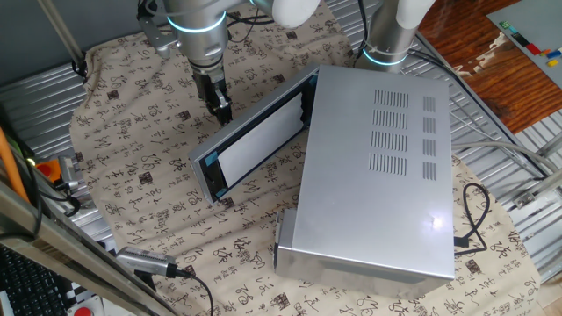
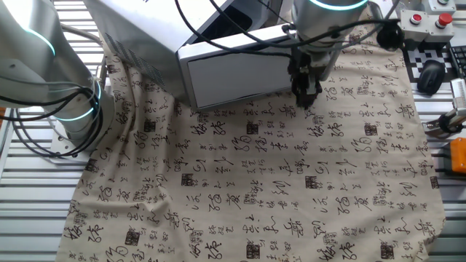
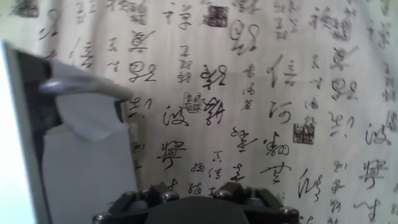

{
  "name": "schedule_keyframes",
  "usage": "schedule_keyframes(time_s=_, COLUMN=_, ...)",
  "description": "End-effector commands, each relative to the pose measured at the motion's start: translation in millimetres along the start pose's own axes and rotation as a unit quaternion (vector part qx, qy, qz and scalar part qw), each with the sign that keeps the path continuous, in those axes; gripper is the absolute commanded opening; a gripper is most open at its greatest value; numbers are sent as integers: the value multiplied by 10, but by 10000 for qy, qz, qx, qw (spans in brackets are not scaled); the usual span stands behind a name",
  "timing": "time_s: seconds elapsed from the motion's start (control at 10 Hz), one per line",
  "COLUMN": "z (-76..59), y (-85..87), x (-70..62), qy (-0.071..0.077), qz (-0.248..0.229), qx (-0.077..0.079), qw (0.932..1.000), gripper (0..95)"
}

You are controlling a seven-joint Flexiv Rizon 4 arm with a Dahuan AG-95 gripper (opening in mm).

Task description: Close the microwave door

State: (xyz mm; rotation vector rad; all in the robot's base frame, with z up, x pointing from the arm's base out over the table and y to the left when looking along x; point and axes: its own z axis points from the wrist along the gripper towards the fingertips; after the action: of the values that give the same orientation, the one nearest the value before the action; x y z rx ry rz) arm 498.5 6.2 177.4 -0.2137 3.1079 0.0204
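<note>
The microwave is a silver-grey box with vent slots on top, lying on the printed cloth. The microwave door stands open, swung out to the left, with its pale window showing in the other fixed view. My gripper hangs point-down just outside the door's outer face, near its free end. Its black fingers look pressed together and hold nothing. I cannot tell whether it touches the door. In the hand view the door's edge fills the left side and only the gripper's housing shows.
A second arm's base stands behind the microwave. The black power cord trails off the microwave's right side. A keyboard and mouse and red buttons sit beyond the cloth. The cloth is wrinkled near the left.
</note>
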Motion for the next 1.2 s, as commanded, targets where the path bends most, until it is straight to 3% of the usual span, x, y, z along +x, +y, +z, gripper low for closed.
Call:
schedule_keyframes(time_s=0.1, z=1, y=33, x=-25, qy=33, qz=39, qx=-5, qw=10000, gripper=0)
schedule_keyframes(time_s=1.2, z=0, y=33, x=-25, qy=16, qz=-429, qx=-82, qw=9990, gripper=0)
